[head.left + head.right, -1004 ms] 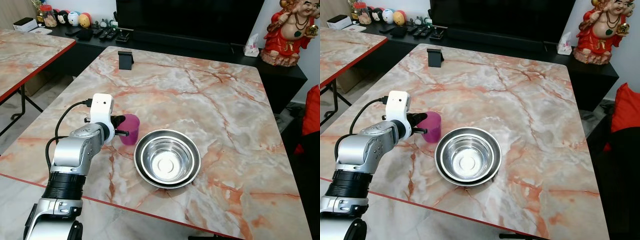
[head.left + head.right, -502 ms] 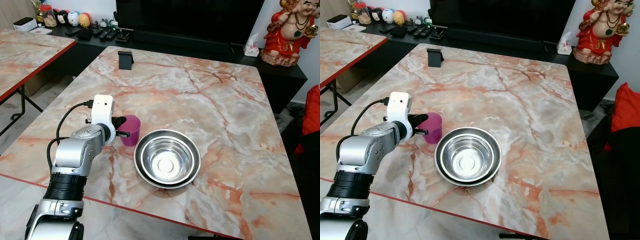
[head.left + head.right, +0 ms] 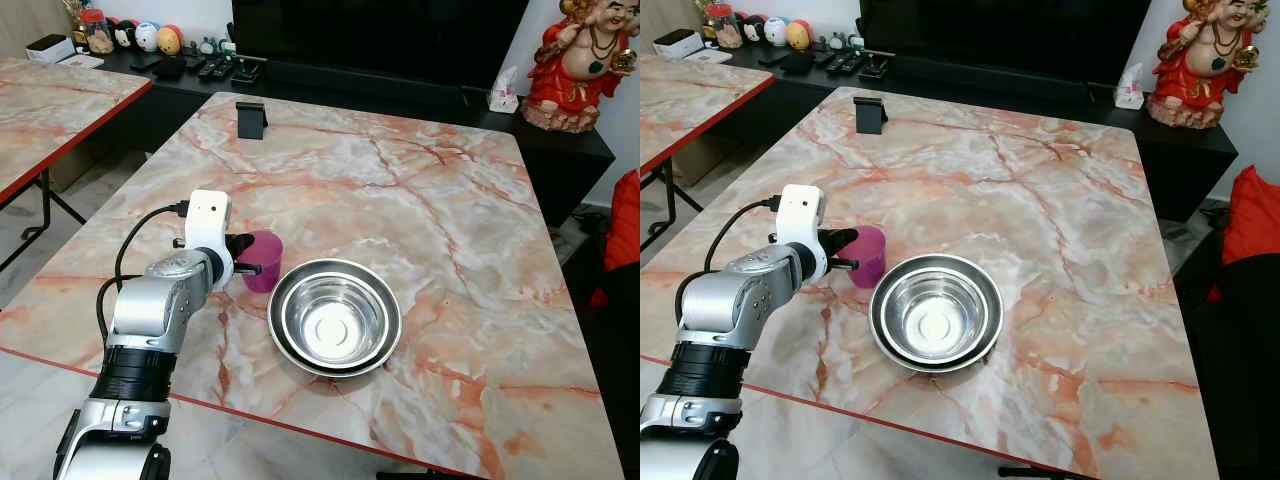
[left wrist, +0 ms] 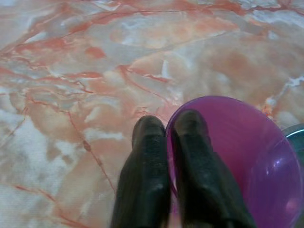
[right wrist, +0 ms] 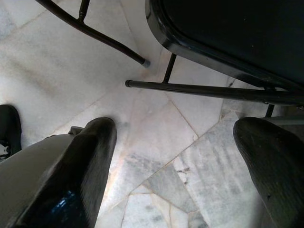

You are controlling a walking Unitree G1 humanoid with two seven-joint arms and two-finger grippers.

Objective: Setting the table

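Little has moved since a second ago: my left arm has barely moved with the cup, and the bowls sit where they were.

From the left eye I see one marble table [image 3: 420,190] in front of me. My left gripper [image 3: 243,258] has its two black fingers pinched on the near rim of one purple cup [image 3: 264,259], which stands upright on the table. Just beside the cup, toward my right, are the steel bowls [image 3: 335,317]; a second rim shows under the first, so I count two, nested. Cup and bowls are very near each other, but I cannot tell whether they touch. At the table's far edge, well apart from the bowls, stands one small black stand [image 3: 251,119]. Beyond the bowls, off the far right corner, one red figurine [image 3: 577,62] sits on a dark sideboard. A second marble table [image 3: 50,100] lies off to my left.

The right eye gives me the same layout: one cup [image 3: 866,255], two stacked bowls [image 3: 936,311], one black stand [image 3: 871,113].

On the left wrist view the two fingers [image 4: 145,180] are pressed together with the cup wall [image 4: 237,147] clamped between them, one finger inside the cup and one outside.

On the right wrist view my right gripper [image 5: 180,156] hangs idle over a pale tiled floor [image 5: 156,142], its fingers spread wide and holding nothing, with black metal legs [image 5: 199,88] nearby.
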